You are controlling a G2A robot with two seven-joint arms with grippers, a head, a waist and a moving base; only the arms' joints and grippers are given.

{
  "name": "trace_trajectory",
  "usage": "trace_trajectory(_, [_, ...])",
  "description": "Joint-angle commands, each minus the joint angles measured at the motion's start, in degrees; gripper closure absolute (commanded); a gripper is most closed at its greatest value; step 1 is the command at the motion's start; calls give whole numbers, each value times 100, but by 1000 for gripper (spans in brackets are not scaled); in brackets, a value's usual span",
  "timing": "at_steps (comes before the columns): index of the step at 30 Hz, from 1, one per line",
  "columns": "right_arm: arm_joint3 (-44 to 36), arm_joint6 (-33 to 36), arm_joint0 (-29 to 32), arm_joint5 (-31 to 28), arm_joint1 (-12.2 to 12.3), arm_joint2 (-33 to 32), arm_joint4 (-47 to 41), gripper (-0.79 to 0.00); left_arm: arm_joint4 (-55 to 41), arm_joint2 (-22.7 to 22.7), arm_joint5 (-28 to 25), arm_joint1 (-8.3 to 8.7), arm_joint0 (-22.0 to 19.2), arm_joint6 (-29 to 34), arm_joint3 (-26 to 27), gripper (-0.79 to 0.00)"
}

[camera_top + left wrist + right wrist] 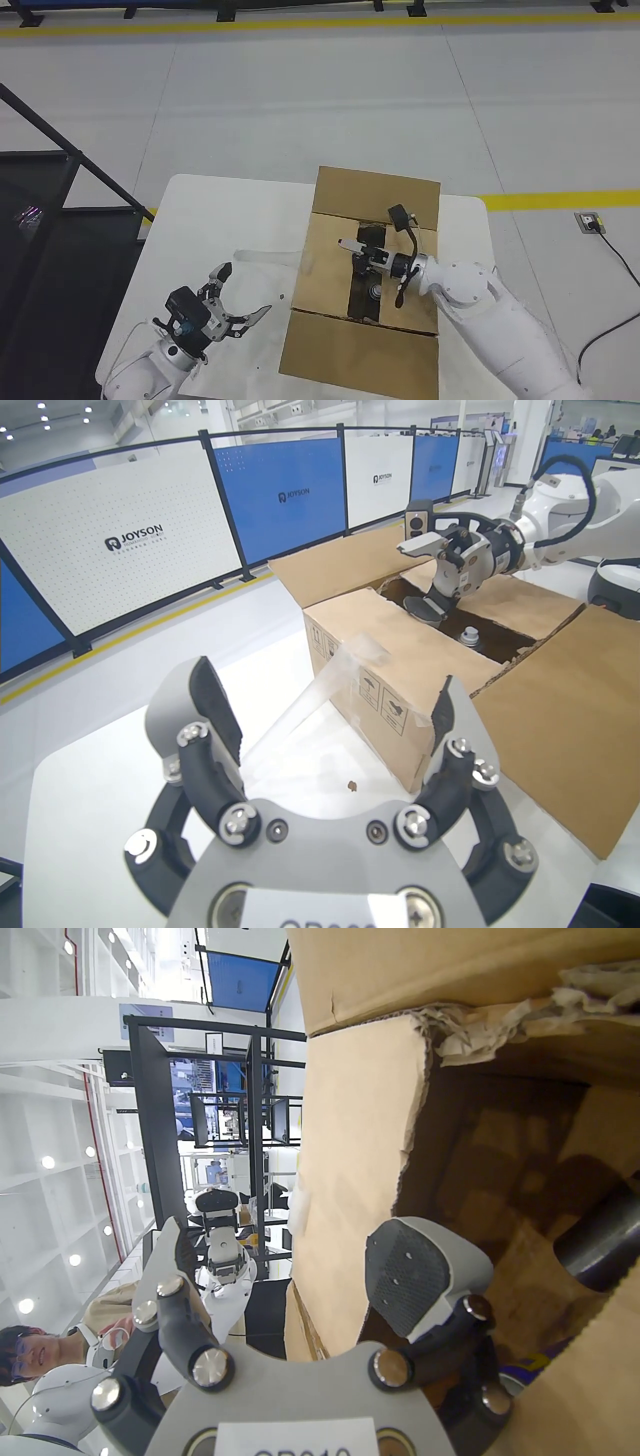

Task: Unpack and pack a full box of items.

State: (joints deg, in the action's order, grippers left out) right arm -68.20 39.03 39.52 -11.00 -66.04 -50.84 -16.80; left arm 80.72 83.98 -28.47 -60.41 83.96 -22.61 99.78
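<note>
Unpacking stage, by judgement: box (325, 265) standing on table (220, 220), flaps lying open, items sitting inside. Right tool (425, 576) hanging over box opening, gaping wide, gripping nothing, one finger dipping inside. Next move calling for descent onto grey-capped can (470, 635) inside box. Left tool (327, 700) hovering beside box, wide open, empty. Loose tape strip (320, 690) trailing off box wall; torn inner flaps narrowing opening.

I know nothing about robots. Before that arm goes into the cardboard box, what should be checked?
1. Opening of brown cardboard box wide enough: not ok, inner flaps leave a narrow gap.
2. Open right gripper at the gap: ok.
3. Visible grey-capped can below it: ok.
4. Open, empty left gripper clear of box: ok.
5. Loose clear tape strip on box side: not ok.
6. Other contents: cannot tell.
</note>
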Motion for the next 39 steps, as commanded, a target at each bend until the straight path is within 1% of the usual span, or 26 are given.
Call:
trace_trajectory(1, [44, -41, 2, -99, -12, -41, -2, -785, 23, -9, 12, -2, 9, -4, 3, -785])
trace_trajectory(5, [-106, -79, 127, -219, 33, -244, 111, -785, 43, -12, -6, -4, 16, -23, 2, -785])
trace_trajectory(9, [-524, -111, 391, -196, 131, -552, 308, -785, 58, -12, -19, -5, 15, -28, 0, -785])
trace_trajectory(13, [-1010, -106, 697, -14, 220, -819, 501, -785, 72, -45, -36, -10, -7, -36, -3, -785])
trace_trajectory(16, [-1180, 31, 786, 186, 236, -841, 592, -785, 91, -87, -41, -16, -36, -47, -18, -785])
trace_trajectory(19, [-1090, 196, 746, 236, 196, -745, 449, -785, 101, -122, -50, -22, -67, -46, -28, -785])
trace_trajectory(21, [-895, 290, 632, 269, 148, -608, 426, -785, 105, -137, -53, -25, -84, -42, -34, -785])
trace_trajectory(25, [-562, 291, 401, 215, 22, -342, 300, -785, 132, -174, -65, -30, -114, -40, -31, -785])
trace_trajectory(30, [-206, 428, 218, -64, -87, -217, 20, -785, 178, -207, -81, -33, -136, -27, -18, -785])
trace_trajectory(32, [-119, 451, 198, -270, -115, -247, -164, -785, 189, -228, -99, -35, -142, -18, -13, -785])
trace_trajectory(36, [-70, 578, 215, -652, -140, -370, -531, -785, 250, -280, -159, -36, -149, 1, 27, -785])
trace_trajectory(39, [-183, 664, 223, -847, -157, -434, -708, -785, 303, -330, -201, -38, -156, 34, 69, -785])
